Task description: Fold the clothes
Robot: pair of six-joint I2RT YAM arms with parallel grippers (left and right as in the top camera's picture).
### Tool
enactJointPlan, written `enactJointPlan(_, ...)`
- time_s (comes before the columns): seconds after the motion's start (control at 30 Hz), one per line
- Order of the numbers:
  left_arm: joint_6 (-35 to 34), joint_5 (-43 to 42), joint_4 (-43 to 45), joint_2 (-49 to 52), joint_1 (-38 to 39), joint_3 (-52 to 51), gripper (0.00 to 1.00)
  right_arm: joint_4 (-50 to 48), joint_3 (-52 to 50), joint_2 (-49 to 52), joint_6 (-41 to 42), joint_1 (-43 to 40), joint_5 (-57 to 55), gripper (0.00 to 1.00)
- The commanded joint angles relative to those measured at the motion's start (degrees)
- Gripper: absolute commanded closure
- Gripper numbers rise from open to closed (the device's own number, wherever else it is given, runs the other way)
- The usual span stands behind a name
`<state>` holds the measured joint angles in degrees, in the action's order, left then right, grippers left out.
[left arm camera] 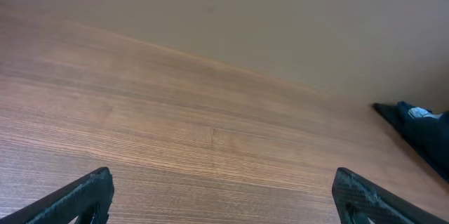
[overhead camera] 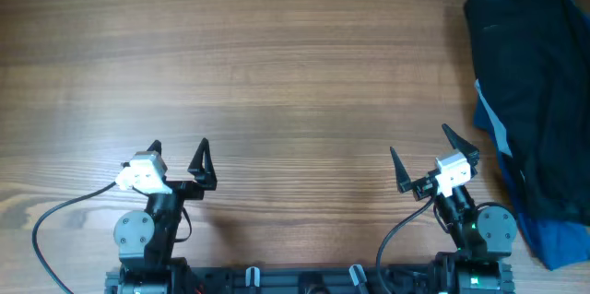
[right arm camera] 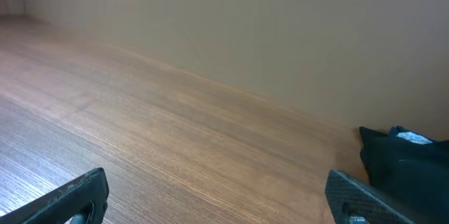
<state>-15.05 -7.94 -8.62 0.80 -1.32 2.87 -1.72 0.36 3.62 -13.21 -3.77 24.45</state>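
A crumpled pile of dark navy and blue clothes (overhead camera: 535, 100) lies at the right edge of the wooden table (overhead camera: 277, 64). It also shows at the right of the left wrist view (left arm camera: 424, 133) and of the right wrist view (right arm camera: 403, 157). My left gripper (overhead camera: 178, 151) is open and empty near the front left, far from the clothes; its jaws show in its wrist view (left arm camera: 224, 192). My right gripper (overhead camera: 422, 149) is open and empty at the front right, a short way left of the clothes; its jaws show in its wrist view (right arm camera: 217, 189).
Both arm bases and their cables (overhead camera: 55, 220) sit at the table's front edge. A plain wall (right arm camera: 280, 27) stands behind the table's far edge.
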Motion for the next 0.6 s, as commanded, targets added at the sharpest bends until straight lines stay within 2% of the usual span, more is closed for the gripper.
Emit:
enactJointPlan(0.0, 1.36, 0.57, 0.17, -0.63, -0.39, -0.44, 0.00, -0.33, -0.07, -0.33, -0.28, 0.22, 1.07, 0.00)
enactJointPlan(0.17, 1.36, 0.55, 0.17, -0.63, -0.39, -0.44, 0.00, -0.33, -0.07, -0.33, -0.48, 0.22, 0.87, 0.00)
enactJointPlan(0.27, 1.36, 0.57, 0.17, -0.63, -0.42, -0.44, 0.00, -0.33, -0.07, -0.33, -5.03, 0.22, 0.17, 0.00)
enactJointPlan(0.57, 1.36, 0.57, 0.17, -0.63, -0.42, -0.44, 0.00, -0.39, -0.07, -0.33, -4.90, 0.22, 0.00, 0.00)
